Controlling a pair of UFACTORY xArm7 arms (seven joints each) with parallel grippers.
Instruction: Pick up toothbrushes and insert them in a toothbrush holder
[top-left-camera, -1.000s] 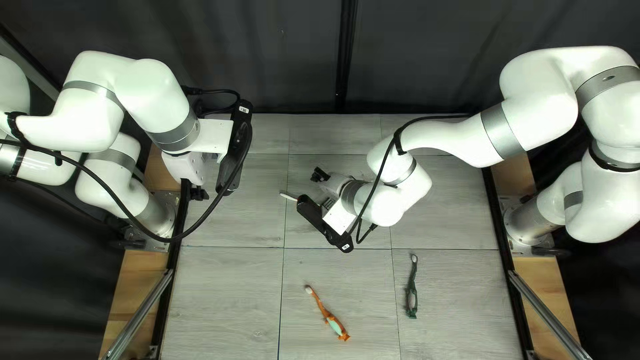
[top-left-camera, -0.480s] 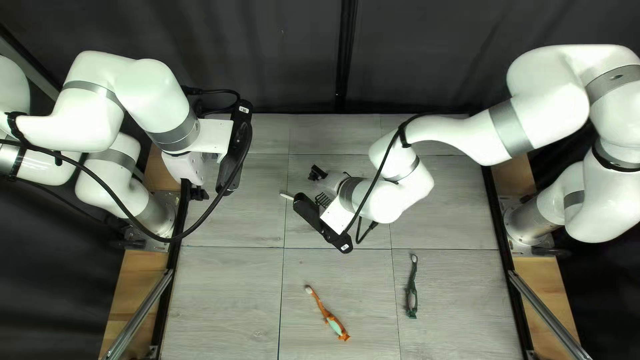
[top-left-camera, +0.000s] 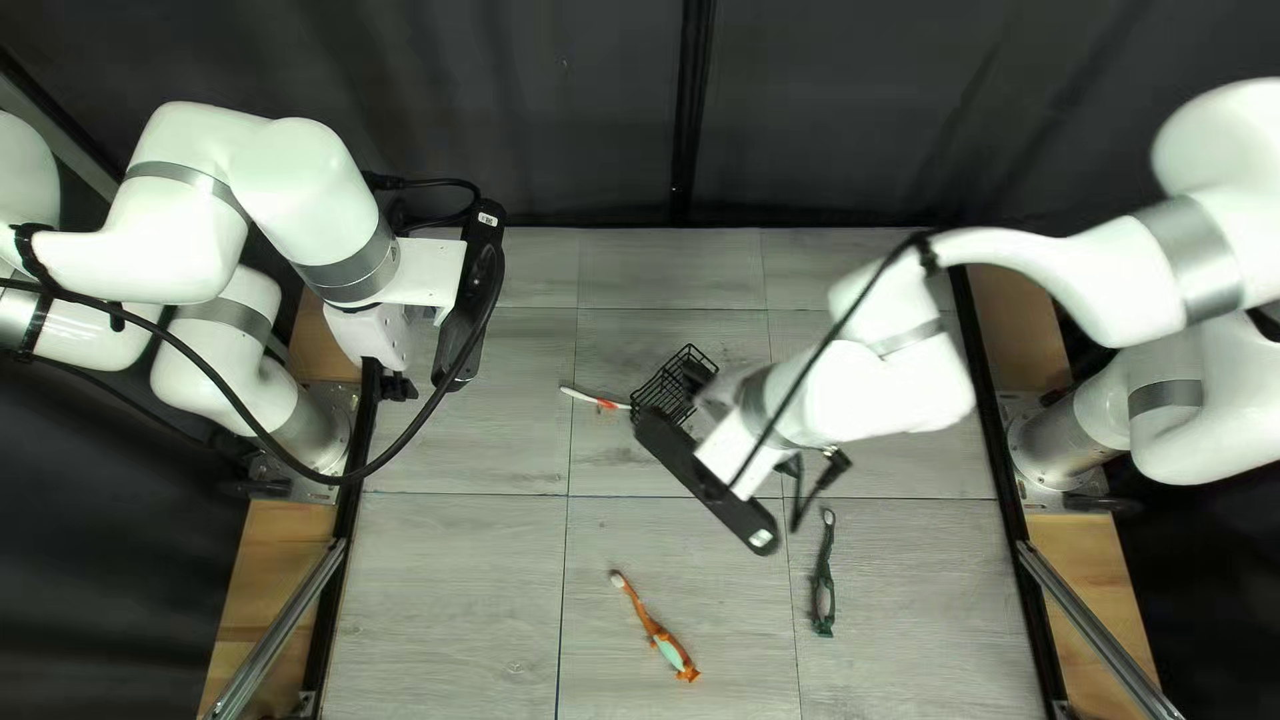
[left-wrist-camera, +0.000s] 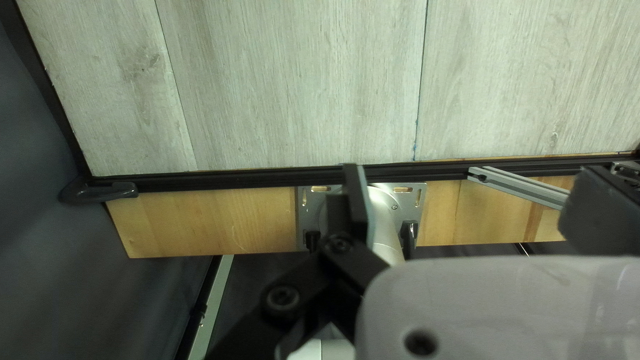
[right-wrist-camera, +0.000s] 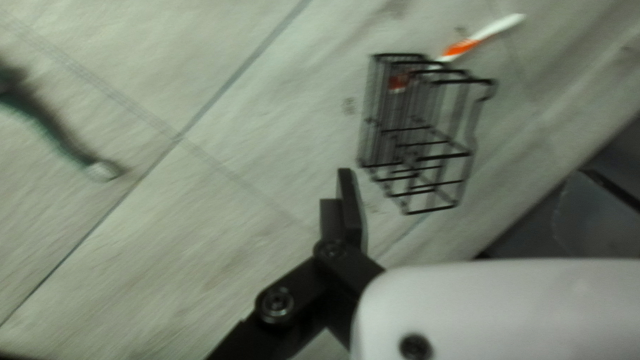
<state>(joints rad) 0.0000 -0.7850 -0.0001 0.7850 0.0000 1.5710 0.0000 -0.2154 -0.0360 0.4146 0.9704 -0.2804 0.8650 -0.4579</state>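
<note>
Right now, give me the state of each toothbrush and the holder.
Green toothbrush: lying loose on the table.
Orange toothbrush with green grip: lying loose on the table.
White-and-orange toothbrush: in the holder, white end sticking out.
Black wire holder: occupied by one toothbrush.

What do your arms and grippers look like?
My left arm and right arm are glossy, white and rounded, with grey bands. Each has a black cable and, near its end, a black bar bearing a small white label. My left gripper and right gripper show black, angular links with round bolts.
</note>
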